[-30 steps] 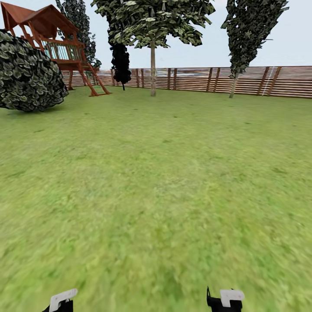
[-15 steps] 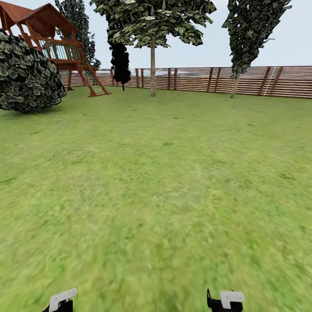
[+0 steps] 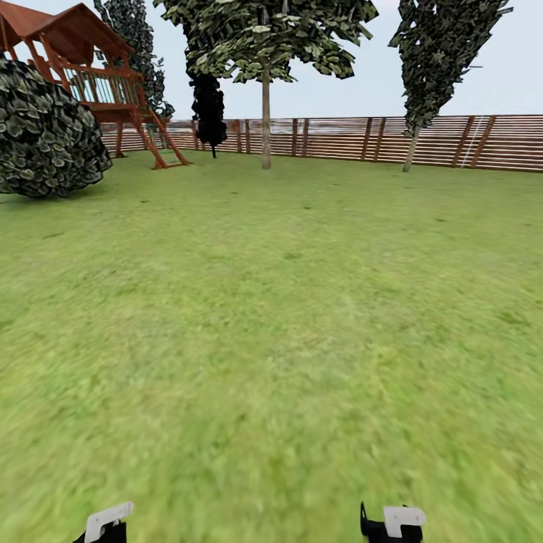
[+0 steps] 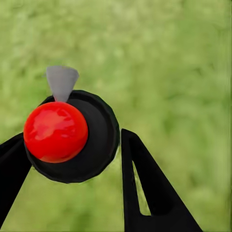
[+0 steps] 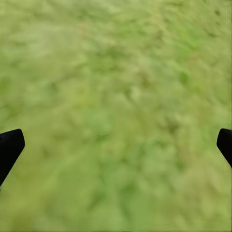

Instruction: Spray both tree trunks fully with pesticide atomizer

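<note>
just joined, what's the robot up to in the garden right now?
The left gripper holds the pesticide atomizer, red cap facing the wrist camera, above the lawn. The right gripper is open with nothing in it. The robot faces open grass; a tree trunk stands far ahead near the fence, a second tree to its right. No spray is visible.

Floor: green lawn [image 3: 286,317], unbroken grass from the near edge of the head view to the slatted wooden fence [image 3: 452,141] at the back. Standing on it: 2 trees with bare trunks [image 3: 266,121] [image 3: 411,151] near the fence, 1 round leafy bush [image 3: 45,136] at left, 1 red-brown wooden play tower [image 3: 90,83] behind the bush, 1 black cone-shaped tree [image 3: 209,105]. Both wrist views: blurred grass [image 5: 116,96] below.
</note>
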